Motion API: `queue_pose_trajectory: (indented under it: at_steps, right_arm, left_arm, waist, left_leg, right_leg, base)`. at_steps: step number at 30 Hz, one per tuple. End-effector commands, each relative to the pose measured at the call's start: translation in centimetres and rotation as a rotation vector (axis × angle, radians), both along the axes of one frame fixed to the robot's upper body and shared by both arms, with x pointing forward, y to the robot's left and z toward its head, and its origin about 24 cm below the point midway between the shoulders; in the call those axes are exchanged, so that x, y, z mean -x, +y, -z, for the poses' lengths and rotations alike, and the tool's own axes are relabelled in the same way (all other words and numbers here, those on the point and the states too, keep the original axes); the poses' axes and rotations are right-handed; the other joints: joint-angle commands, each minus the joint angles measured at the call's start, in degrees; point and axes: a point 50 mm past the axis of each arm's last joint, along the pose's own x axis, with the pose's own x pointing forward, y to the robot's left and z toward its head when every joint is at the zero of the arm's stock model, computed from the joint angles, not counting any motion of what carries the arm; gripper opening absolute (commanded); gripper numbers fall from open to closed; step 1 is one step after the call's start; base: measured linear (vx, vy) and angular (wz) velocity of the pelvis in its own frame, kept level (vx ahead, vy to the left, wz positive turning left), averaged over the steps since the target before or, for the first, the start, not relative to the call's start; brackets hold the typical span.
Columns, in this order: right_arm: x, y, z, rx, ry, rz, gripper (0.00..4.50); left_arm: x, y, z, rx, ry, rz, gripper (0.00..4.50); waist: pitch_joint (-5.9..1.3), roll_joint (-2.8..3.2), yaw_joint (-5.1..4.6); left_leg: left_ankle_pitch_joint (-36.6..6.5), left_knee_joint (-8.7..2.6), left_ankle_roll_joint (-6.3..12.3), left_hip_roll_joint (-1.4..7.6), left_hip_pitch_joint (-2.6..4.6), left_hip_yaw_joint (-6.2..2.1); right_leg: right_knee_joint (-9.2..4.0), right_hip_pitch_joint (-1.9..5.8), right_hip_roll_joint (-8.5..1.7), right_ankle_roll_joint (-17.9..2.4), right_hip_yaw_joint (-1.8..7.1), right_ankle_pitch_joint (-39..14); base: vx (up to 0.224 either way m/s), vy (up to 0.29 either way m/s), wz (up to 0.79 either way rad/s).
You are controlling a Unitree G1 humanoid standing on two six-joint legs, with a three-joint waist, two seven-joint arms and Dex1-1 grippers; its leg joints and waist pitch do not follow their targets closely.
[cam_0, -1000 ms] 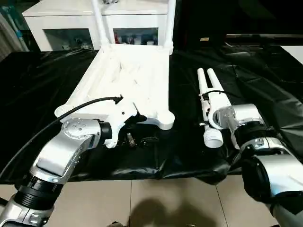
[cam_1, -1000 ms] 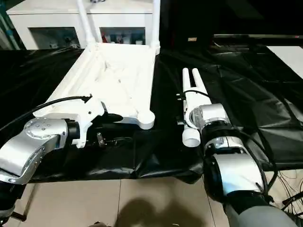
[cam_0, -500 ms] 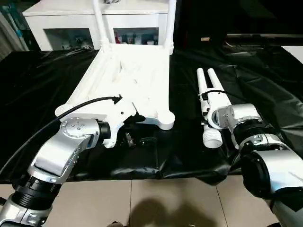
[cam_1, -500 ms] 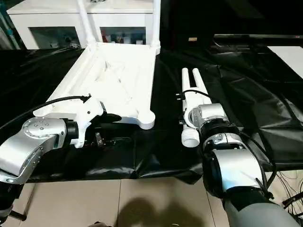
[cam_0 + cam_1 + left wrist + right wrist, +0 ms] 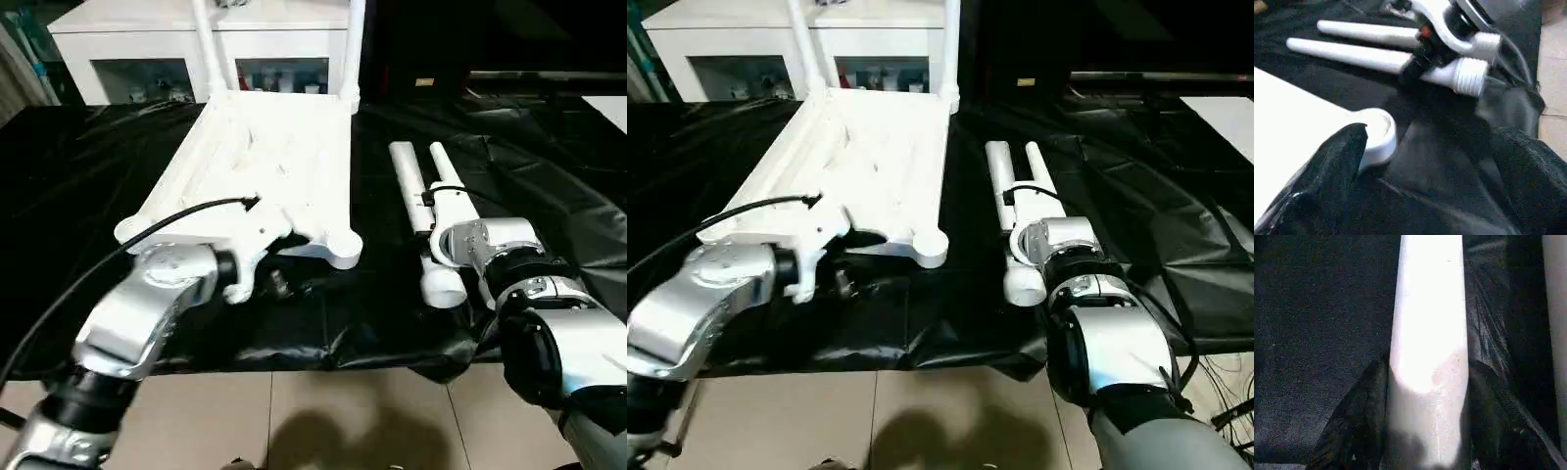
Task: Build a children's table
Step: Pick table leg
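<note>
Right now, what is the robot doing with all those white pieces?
It is building a little table. The tabletop lies upside down on a black sheet, with two legs already standing in its far corners. The right pincer grips one loose leg with a finger each side; another leg lies beside it. The left pincer hangs open by the near corner socket.

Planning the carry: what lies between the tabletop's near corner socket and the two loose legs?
Only bare black sheet separates the corner socket from the legs, as the left eye view shows.
</note>
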Motion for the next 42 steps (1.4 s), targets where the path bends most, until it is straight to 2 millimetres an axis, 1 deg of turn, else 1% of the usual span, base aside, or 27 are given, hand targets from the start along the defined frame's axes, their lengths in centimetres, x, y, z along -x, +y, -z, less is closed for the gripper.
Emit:
queue_pose_trajectory:
  at_steps: [1, 3, 4, 5, 8, 9, 13, 14, 15, 16, 17, 18, 19, 20, 21, 22, 23, 24, 25, 26, 29, 31, 33, 37, 38, 41, 42]
  right_arm:
    - [0.0, -0.1, 0.0, -0.024, -0.012, 0.018, 1.85]
    - [0.0, -0.1, 0.1, -0.031, -0.017, 0.021, 1.82]
    - [0.0, -0.1, 0.1, -0.031, -0.017, 0.021, 1.82]
    - [0.0, -0.1, 0.1, -0.035, -0.020, 0.024, 1.82]
    - [-0.1, -0.1, 0.1, -0.050, -0.035, 0.038, 1.82]
    - [-0.6, -0.1, -0.7, -0.072, -0.104, 0.043, 1.82]
    - [-1.2, 0.0, -1.9, -0.100, -0.207, 0.034, 1.82]
    - [-1.5, 0.1, -2.8, -0.122, -0.293, 0.022, 1.82]
    - [-1.5, 0.5, -5.7, -0.192, -0.559, -0.090, 1.82]
    - [-1.5, 0.5, -5.7, -0.192, -0.559, -0.090, 1.82]
    - [-0.3, 1.1, -7.1, -0.243, -0.689, -0.216, 1.82]
    - [-0.3, 1.1, -7.1, -0.243, -0.690, -0.216, 1.82]
    - [1.0, 1.9, -7.5, -0.291, -0.734, -0.333, 1.82]
    - [1.8, 2.2, -7.7, -0.314, -0.752, -0.389, 1.81]
    - [2.3, 2.6, -7.7, -0.339, -0.766, -0.431, 1.81]
    - [2.7, 2.9, -7.8, -0.355, -0.775, -0.456, 1.81]
    - [3.2, 3.3, -7.9, -0.377, -0.788, -0.509, 1.81]
    - [3.9, 4.0, -7.9, -0.402, -0.799, -0.579, 1.81]
    - [4.1, 4.2, -7.9, -0.406, -0.802, -0.595, 1.81]
    - [4.3, 4.6, -8.0, -0.412, -0.818, -0.632, 1.81]
    - [5.0, 5.5, -8.3, -0.411, -0.849, -0.700, 1.81]
    - [5.6, 6.2, -8.5, -0.419, -0.864, -0.752, 1.81]
    - [6.1, 6.8, -8.6, -0.440, -0.868, -0.794, 1.81]
    - [6.7, 7.1, -8.8, -0.444, -0.870, -0.815, 1.81]
    - [6.6, 7.0, -8.7, -0.434, -0.869, -0.813, 1.81]
    - [6.4, 6.9, -8.6, -0.422, -0.867, -0.810, 1.81]
    - [6.4, 6.9, -8.6, -0.422, -0.867, -0.810, 1.81]
  left_arm:
    - [-1.3, -0.2, -1.1, 0.069, -0.096, -0.106, 4.50]
    - [-1.8, -1.0, -1.4, 0.138, -0.121, -0.171, 4.50]
    - [-1.8, -1.0, -1.4, 0.138, -0.121, -0.171, 4.50]
    - [-1.9, -1.3, -1.5, 0.164, -0.126, -0.193, 4.50]
    - [-2.4, -1.4, -1.9, 0.227, -0.128, -0.277, 4.50]
    - [-3.0, -1.3, -2.4, 0.228, -0.173, -0.320, 4.50]
    - [-3.4, -1.3, -2.7, 0.238, -0.164, -0.365, 4.50]
    - [-3.5, -1.3, -2.5, 0.227, -0.135, -0.374, 4.50]
    - [-3.9, -1.5, -2.3, 0.169, -0.107, -0.470, 4.50]
    - [-3.9, -1.5, -2.3, 0.169, -0.107, -0.470, 4.50]
    - [-4.4, -1.6, -2.5, 0.224, -0.030, -0.538, 4.50]
    - [-4.4, -1.6, -2.5, 0.224, -0.030, -0.538, 4.50]
    - [-4.7, -2.0, -3.5, 0.410, 0.074, -0.500, 4.50]
    - [-4.7, -2.1, -4.4, 0.512, 0.096, -0.461, 4.50]
    - [-4.4, -2.3, -4.9, 0.577, 0.141, -0.373, 4.50]
    - [-4.2, -2.4, -5.1, 0.613, 0.173, -0.311, 4.50]
    - [-4.0, -2.4, -5.5, 0.631, 0.158, -0.279, 4.50]
    - [-3.8, -2.5, -6.0, 0.665, 0.161, -0.258, 4.50]
    - [-3.8, -2.5, -6.1, 0.674, 0.160, -0.254, 4.50]
    - [-3.6, -2.5, -6.4, 0.706, 0.165, -0.242, 4.50]
    - [-3.2, -2.7, -7.0, 0.782, 0.227, -0.199, 4.50]
    - [-3.2, -2.8, -7.3, 0.820, 0.266, -0.184, 4.50]
    - [-3.7, -2.7, -7.0, 0.813, 0.283, -0.219, 4.50]
    - [-4.5, -2.3, -6.3, 0.776, 0.319, -0.295, 4.50]
    - [-4.5, -2.2, -6.5, 0.791, 0.322, -0.288, 4.22]
    - [-4.4, -2.2, -6.7, 0.800, 0.330, -0.278, 4.15]
    - [-4.4, -2.2, -6.7, 0.800, 0.330, -0.278, 3.94]
  waist:
    - [-4.43, -0.66, 0.09]
    - [-4.58, -0.20, 0.12]
    - [-4.50, -0.51, -0.14]
    - [-4.57, -0.64, 0.03]
    - [-4.61, -0.37, 0.11]
    - [-4.58, -0.26, 0.09]
    - [-4.67, -0.50, 0.20]
    - [-4.68, -0.62, 0.18]
    - [-4.64, -1.47, 0.39]
    - [-4.70, -1.30, 0.84]
    - [-5.07, -1.44, 0.74]
    - [-4.94, -2.46, 0.57]
    - [-4.99, -1.71, 1.26]
    - [-4.74, -2.34, 1.76]
    - [-4.75, -2.46, 2.01]
    - [-4.72, -2.41, 2.08]
    - [-4.54, -2.48, 2.15]
    - [-4.35, -3.04, 2.10]
    - [-4.29, -2.86, 2.17]
    - [-4.17, -2.25, 2.15]
    - [-3.97, -2.89, 2.04]
    - [-3.81, -2.92, 2.14]
    - [-3.80, -2.99, 2.06]
    - [-3.69, -3.05, 2.10]
    - [-3.79, -2.99, 2.09]
    - [-3.93, -2.84, 2.12]
    - [-3.94, -2.93, 2.10]
  left_leg:
    - [-6.9, -3.28, 0.51, 0.09, 0.59, 0.57]
    - [-6.9, -3.20, 0.48, 0.16, 0.56, 0.42]
    - [-7.0, -3.19, 0.60, 0.15, 0.33, 0.52]
    - [-6.9, -3.17, 0.82, 0.16, 0.45, 0.49]
    - [-6.8, -3.08, 1.46, 0.13, 0.42, 0.43]
    - [-7.1, -3.04, 1.60, 0.04, 0.46, 0.47]
    - [-6.5, -3.02, 2.15, 0.17, 0.51, 0.45]
    - [-6.0, -3.01, 2.52, 0.15, 0.40, 0.44]
    - [-5.2, -2.95, 3.27, 0.13, 0.29, 0.62]
    - [-4.6, -2.87, 3.90, 0.26, 0.27, 0.57]
    - [-2.4, -2.71, 5.18, 0.21, 0.28, 0.38]
    - [-2.0, -2.73, 5.75, -0.03, 0.02, 0.71]
    - [-2.2, -2.59, 6.45, 0.31, 0.55, 0.55]
    - [-2.2, -2.66, 6.95, 0.00, 0.23, 0.74]
    - [-2.6, -2.86, 6.89, 0.37, 0.39, 0.50]
    - [-2.5, -2.90, 6.72, 0.23, 0.34, 0.46]
    - [-3.9, -3.01, 6.46, 0.33, 0.58, 0.49]
    - [-5.5, -3.18, 6.17, 0.41, 0.60, 0.56]
    - [-6.3, -3.19, 5.87, 0.47, 0.70, 0.56]
    - [-7.5, -3.31, 5.00, 0.53, 0.75, 0.46]
    - [-9.2, -3.52, 3.26, 0.52, 0.88, 0.58]
    - [-9.8, -3.53, 2.77, 0.56, 0.96, 0.62]
    - [-9.8, -3.77, 2.50, 0.46, 0.66, 0.35]
    - [-10.4, -3.98, 2.00, 0.40, 0.68, 0.17]
    - [-9.7, -3.99, 1.66, 0.34, 0.49, 0.12]
    - [-8.7, -3.85, 1.41, 0.34, 0.50, 0.14]
    - [-8.6, -3.81, 1.49, 0.31, 0.47, 0.19]
  right_leg:
    - [-3.36, 3.54, -2.23, -13.7, 1.77, -4.1]
    - [-3.21, 3.68, -2.29, -13.8, 1.74, -3.2]
    - [-3.34, 3.79, -2.20, -13.8, 1.77, -2.8]
    - [-3.41, 3.82, -2.30, -13.8, 1.74, -2.9]
    - [-3.39, 3.75, -2.34, -14.0, 1.67, -3.2]
    - [-3.64, 3.65, -2.19, -13.8, 1.66, -3.2]
    - [-3.43, 3.73, -2.25, -13.8, 1.64, -2.4]
    - [-3.31, 3.78, -2.18, -13.9, 1.60, -1.8]
    - [-3.28, 3.97, -2.11, -13.3, 1.70, -0.8]
    - [-3.15, 4.05, -2.19, -12.4, 1.75, 0.5]
    - [-2.90, 3.97, -2.23, -12.7, 1.67, 2.3]
    - [-2.97, 4.24, -1.82, -12.7, 1.72, 3.2]
    - [-3.01, 3.74, -2.28, -13.1, 1.85, 3.0]
    - [-3.13, 4.08, -2.23, -13.7, 1.86, 2.3]
    - [-3.17, 3.82, -2.31, -14.2, 1.84, 1.5]
    - [-3.01, 3.81, -2.26, -14.4, 1.75, 1.3]
    - [-3.32, 3.42, -2.21, -14.6, 1.74, -0.4]
    - [-3.48, 3.46, -2.19, -14.5, 1.75, -2.4]
    - [-3.56, 3.38, -2.26, -14.4, 1.77, -3.4]
    - [-3.80, 3.25, -2.34, -14.0, 1.77, -5.5]
    - [-4.37, 3.11, -2.32, -12.3, 1.89, -9.0]
    - [-4.56, 2.99, -2.36, -11.7, 1.99, -10.4]
    - [-4.74, 3.20, -2.33, -9.9, 1.91, -11.9]
    - [-4.96, 3.08, -2.32, -7.9, 1.98, -13.4]
    - [-4.91, 3.22, -2.38, -7.9, 1.95, -12.9]
    - [-4.57, 3.23, -2.36, -9.1, 1.98, -10.0]
    - [-4.55, 3.25, -2.33, -9.3, 2.00, -9.5]
  base:
    - [0.000, 0.000, 0.00]
    - [0.000, 0.000, 0.00]
    - [0.000, 0.000, 0.00]
    - [0.000, 0.000, 0.00]
    - [0.000, 0.000, 0.00]
    - [0.000, 0.000, 0.00]
    - [0.000, 0.000, 0.00]
    - [0.000, 0.000, 0.00]
    - [0.000, 0.000, 0.00]
    - [0.000, 0.000, 0.00]
    - [0.000, 0.000, 0.00]
    - [0.000, 0.000, 0.00]
    - [0.000, 0.000, 0.00]
    - [0.000, 0.000, 0.00]
    - [0.000, 0.000, 0.00]
    - [0.000, 0.000, 0.00]
    - [0.000, 0.000, 0.00]
    - [0.000, 0.000, 0.00]
    - [0.000, 0.000, 0.00]
    - [0.000, 0.000, 0.00]
    - [0.000, 0.000, 0.00]
    - [0.000, 0.000, 0.00]
    - [0.000, 0.000, 0.00]
    - [0.000, 0.000, 0.00]
    - [0.000, 0.000, 0.00]
    - [0.000, 0.000, 0.00]
    - [0.000, 0.000, 0.00]
